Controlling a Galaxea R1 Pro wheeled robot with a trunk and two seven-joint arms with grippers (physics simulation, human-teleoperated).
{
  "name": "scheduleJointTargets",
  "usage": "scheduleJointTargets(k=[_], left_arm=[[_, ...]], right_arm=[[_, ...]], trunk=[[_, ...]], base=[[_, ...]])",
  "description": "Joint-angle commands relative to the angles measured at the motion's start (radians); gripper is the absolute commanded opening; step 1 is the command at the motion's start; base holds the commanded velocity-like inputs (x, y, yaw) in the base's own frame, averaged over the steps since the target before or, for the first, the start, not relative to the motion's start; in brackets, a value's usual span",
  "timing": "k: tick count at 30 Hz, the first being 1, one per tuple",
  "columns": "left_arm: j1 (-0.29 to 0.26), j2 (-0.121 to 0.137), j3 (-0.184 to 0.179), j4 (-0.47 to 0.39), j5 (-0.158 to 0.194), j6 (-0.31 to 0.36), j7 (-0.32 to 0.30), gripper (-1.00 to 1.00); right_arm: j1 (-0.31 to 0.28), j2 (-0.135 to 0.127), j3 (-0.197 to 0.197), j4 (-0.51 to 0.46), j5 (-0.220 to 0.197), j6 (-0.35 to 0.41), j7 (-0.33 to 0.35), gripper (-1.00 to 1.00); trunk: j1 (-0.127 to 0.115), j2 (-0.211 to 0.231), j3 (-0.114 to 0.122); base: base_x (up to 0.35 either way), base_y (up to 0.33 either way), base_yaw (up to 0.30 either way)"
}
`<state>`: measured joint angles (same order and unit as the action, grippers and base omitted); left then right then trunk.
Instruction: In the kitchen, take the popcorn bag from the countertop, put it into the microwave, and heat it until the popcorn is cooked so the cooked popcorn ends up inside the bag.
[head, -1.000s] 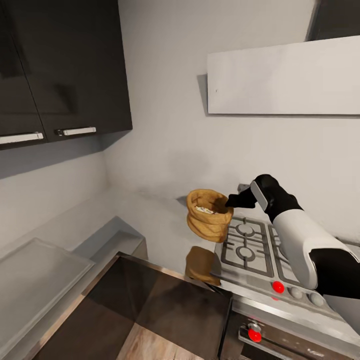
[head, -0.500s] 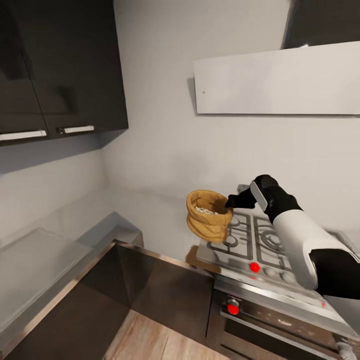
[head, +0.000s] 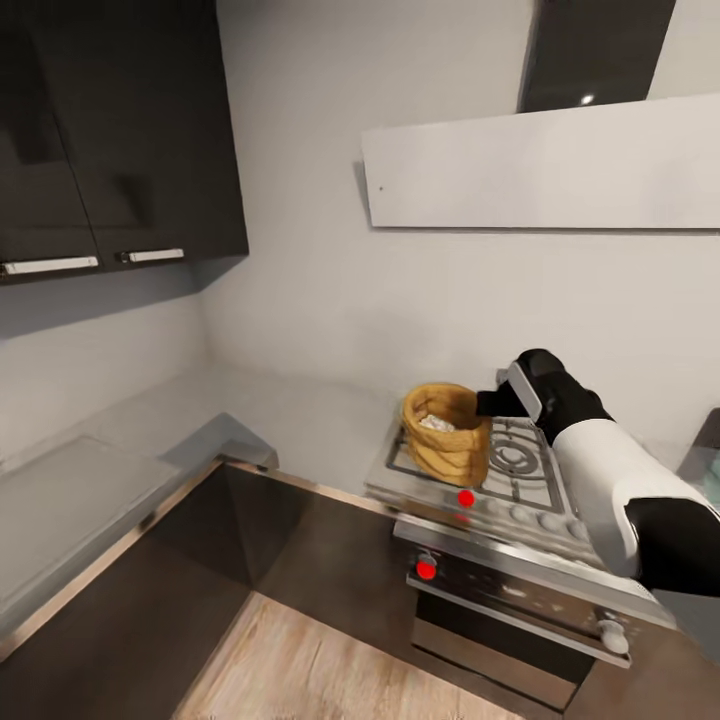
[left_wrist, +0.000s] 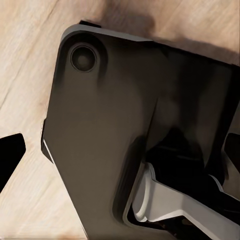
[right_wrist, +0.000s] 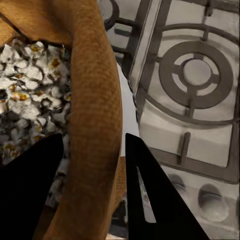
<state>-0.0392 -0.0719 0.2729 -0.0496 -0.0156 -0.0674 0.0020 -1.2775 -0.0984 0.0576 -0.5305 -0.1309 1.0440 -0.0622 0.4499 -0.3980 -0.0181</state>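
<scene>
Item: right pincer (head: 484, 402), clamped on the rim of the popcorn bag (head: 446, 432), one finger inside and one outside. Location: bag held aloft over the hob (head: 510, 468) set in the kitchen counter (head: 300, 425). Progress, judged: pickup done; microwave placement and heating remain. Right wrist view adds pale kernels (right_wrist: 30, 95) inside the bag. Left wrist view adds wood floor (left_wrist: 30, 60) and dark robot body (left_wrist: 115, 130); left pincer's state cannot be told. Beyond: range hood (head: 540, 180).
</scene>
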Motion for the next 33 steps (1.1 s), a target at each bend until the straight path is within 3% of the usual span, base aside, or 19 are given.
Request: scheduleJointTargets(k=[1,4,6,11,13,15,17,24,33], left_arm=[[-0.001,0.000,0.005,0.001,-0.001,-0.003,0.001,1.00],[-0.001,0.000,0.005,0.001,-0.001,-0.003,0.001,1.00],[-0.001,-0.001,0.005,0.000,-0.001,-0.003,0.001,1.00],[-0.001,-0.001,0.005,0.001,-0.001,-0.003,0.002,1.00],[0.000,-0.001,0.006,0.001,-0.001,-0.003,0.002,1.00],[0.001,0.000,0.006,0.001,-0.001,-0.003,0.002,1.00],[0.001,0.000,0.006,0.001,-0.001,-0.003,0.003,1.00],[0.007,0.000,0.008,-0.001,-0.001,-0.007,0.003,1.00],[0.013,0.000,0.009,-0.001,-0.001,-0.008,0.003,1.00]], right_arm=[[-0.001,-0.007,-0.028,-0.001,-0.016,0.003,-0.021,-1.00],[-0.006,-0.014,-0.127,-0.011,-0.014,0.003,-0.149,-1.00],[-0.004,-0.013,-0.143,-0.054,-0.015,0.003,-0.204,-1.00],[-0.002,-0.012,-0.155,-0.107,-0.017,0.003,-0.264,-1.00],[-0.001,-0.010,-0.192,-0.110,-0.017,0.003,-0.295,-1.00],[-0.001,-0.008,-0.253,-0.111,-0.018,0.003,-0.377,-1.00],[-0.002,-0.006,-0.274,-0.113,-0.019,0.003,-0.422,-1.00],[-0.002,-0.003,-0.341,-0.111,-0.019,0.003,-0.436,-1.00],[-0.002,0.000,-0.354,-0.109,-0.022,0.003,-0.435,-1.00]], trunk=[[0.000,-0.002,-0.002],[0.000,-0.002,-0.002],[0.000,-0.002,-0.002],[0.000,-0.002,-0.002],[0.000,-0.002,-0.002],[0.000,-0.002,-0.002],[0.000,-0.002,-0.002],[0.000,-0.002,-0.002],[0.000,-0.002,-0.002]], base=[[-0.283,-0.189,0.000],[-0.283,-0.188,0.000],[-0.283,-0.188,0.000],[-0.283,-0.189,0.000],[-0.283,-0.189,0.000],[-0.283,-0.189,0.000],[-0.283,-0.189,0.000],[-0.161,-0.098,0.000],[-0.014,-0.009,0.000]])
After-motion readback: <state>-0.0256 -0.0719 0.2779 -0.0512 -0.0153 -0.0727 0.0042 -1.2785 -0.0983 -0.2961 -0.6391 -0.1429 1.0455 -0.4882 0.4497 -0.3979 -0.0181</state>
